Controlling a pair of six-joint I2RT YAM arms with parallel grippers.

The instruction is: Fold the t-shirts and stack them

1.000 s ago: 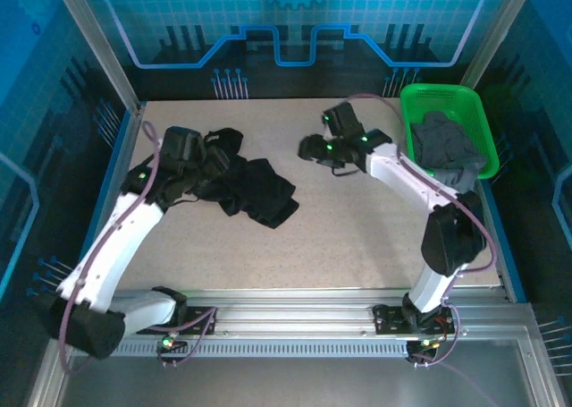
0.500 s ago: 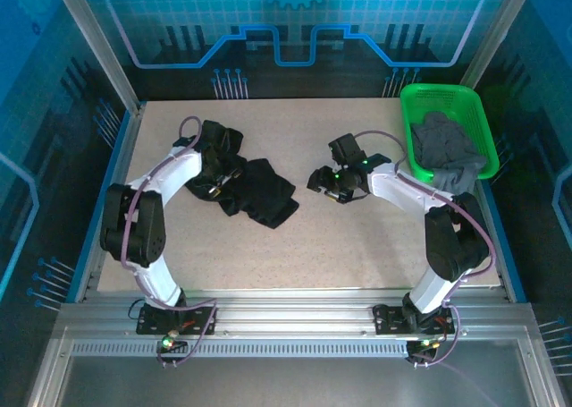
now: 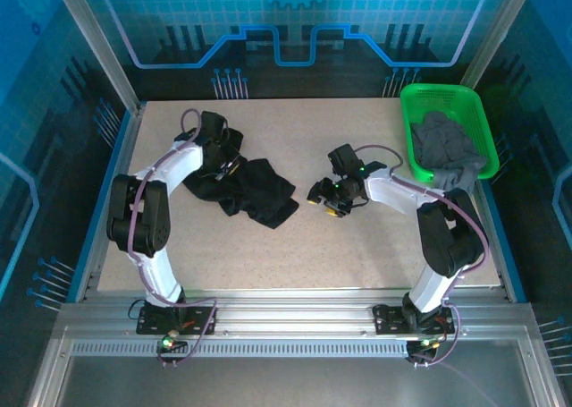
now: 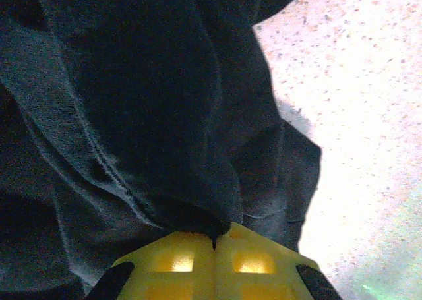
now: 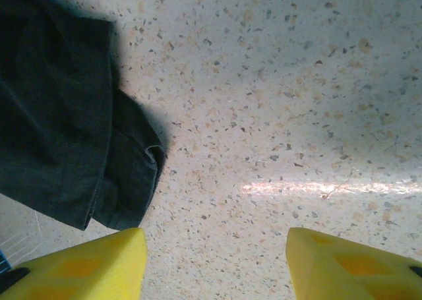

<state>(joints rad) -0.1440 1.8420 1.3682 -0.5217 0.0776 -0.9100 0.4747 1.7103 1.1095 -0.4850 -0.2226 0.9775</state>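
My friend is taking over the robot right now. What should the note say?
Left pincer: shut on the black shirt, which lies crumpled on the left of the table.
Right pincer: open, over bare table beside that shirt.
Grey shirt: bunched in the basket, far right.
Done: nothing folded or stacked.
Left: spread and fold both shirts, then stack them.

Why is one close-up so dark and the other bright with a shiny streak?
Left wrist view: the black t-shirt crowds the lens, its folds sinking into dark, while the table beside it washes out white. Right wrist view: even light, a glare streak across the table, shadow by the shirt. Top external view: sharp, blue-tinted at the walls.
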